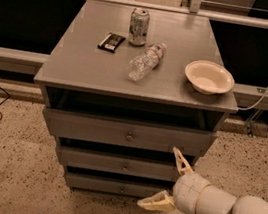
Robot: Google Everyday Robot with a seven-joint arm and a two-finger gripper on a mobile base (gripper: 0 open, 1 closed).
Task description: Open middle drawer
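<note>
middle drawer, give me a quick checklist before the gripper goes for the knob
1. Gripper fingers spread: ok.
2. Middle drawer knob in view and uncovered: ok.
3. Gripper lined up with knob: not ok, it sits to the knob's right, by the drawer's right end.
4. Gripper touching the drawer front: cannot tell.
5. Plastic bottle on the cabinet top lies on its side and might roll during the pull: not ok.
</note>
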